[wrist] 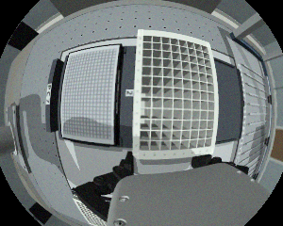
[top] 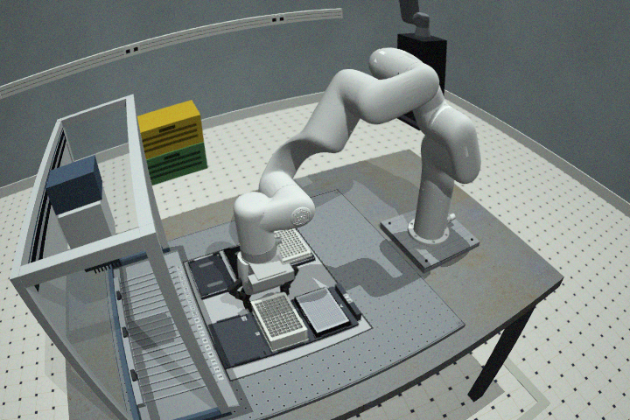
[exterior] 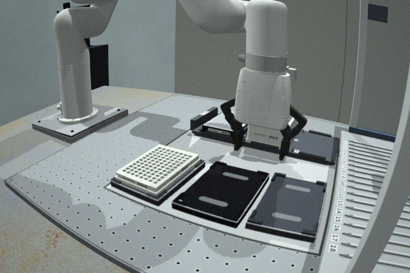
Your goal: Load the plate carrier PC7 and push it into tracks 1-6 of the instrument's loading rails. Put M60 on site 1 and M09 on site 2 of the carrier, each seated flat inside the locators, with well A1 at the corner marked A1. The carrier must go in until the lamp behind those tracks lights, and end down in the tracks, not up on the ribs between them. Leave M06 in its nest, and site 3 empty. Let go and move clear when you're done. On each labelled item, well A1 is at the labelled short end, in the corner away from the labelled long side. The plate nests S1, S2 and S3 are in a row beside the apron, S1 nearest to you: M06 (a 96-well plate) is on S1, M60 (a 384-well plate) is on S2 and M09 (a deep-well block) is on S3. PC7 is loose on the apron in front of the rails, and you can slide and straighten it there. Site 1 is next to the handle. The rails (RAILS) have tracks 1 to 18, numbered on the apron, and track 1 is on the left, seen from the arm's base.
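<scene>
Grey walls (top: 286,64) all round; pale rail (top: 201,31) w/ small dark sockets along one. Floor (top: 598,276): off-white tiles w/ small dark dots. Yellow box (top: 170,128) on green box (top: 179,162) nr the wall. Black cabinet (top: 420,59) (exterior: 99,66) in the far corner. Tabletop (top: 504,276) (exterior: 5,225) grey-brown w/ rusty patches, dark leg (top: 499,353). Light dim, shadows soft-ish. Brown patch (wrist: 280,145) at the rim of the wrist view, poss. furniture, hard to tell.
</scene>
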You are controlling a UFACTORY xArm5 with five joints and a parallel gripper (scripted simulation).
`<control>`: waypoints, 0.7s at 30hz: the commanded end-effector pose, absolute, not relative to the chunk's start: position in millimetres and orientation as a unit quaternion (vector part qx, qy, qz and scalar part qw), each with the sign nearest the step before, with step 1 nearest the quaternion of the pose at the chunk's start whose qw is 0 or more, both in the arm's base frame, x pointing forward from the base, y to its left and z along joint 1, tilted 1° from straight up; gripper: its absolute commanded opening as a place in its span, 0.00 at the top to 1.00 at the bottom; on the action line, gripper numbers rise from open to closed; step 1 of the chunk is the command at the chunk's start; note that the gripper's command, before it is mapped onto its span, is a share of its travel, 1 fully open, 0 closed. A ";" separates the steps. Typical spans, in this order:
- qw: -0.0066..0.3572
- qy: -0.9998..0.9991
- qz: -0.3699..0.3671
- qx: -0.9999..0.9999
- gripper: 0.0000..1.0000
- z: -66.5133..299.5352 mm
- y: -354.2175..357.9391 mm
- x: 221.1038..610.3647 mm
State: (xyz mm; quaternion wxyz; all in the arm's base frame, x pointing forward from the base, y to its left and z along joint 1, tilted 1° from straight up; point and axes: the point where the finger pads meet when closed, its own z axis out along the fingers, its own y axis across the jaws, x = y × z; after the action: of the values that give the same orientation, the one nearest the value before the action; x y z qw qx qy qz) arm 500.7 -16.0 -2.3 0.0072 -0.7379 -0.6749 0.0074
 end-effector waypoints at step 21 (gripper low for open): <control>0.009 -0.675 0.002 -0.738 0.00 -0.7 -5.8 503.1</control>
State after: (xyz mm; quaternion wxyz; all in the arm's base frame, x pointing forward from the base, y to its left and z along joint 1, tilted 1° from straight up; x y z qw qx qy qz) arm 501.5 -7.4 -2.2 0.0069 -0.7381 -0.6746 0.0074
